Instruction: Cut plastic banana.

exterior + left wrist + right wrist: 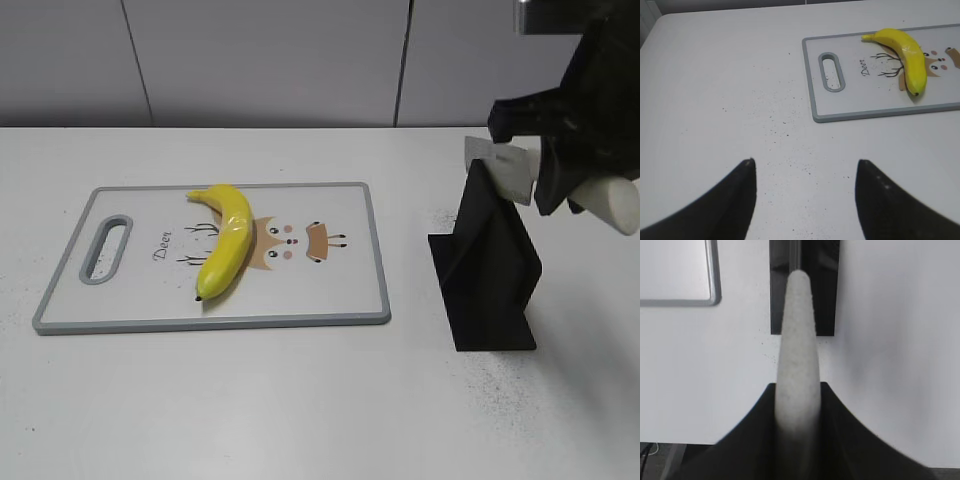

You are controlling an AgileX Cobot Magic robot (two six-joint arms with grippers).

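The banana (226,240) is seen lying on a cutting board (330,300) at left centre of the exterior view, untouched. At upper right, a knife handle (797,355) is clamped in the right gripper (798,410), above a black stand (490,270). The left gripper (805,195) is held wide apart over the bare table (715,75), well away from the board.
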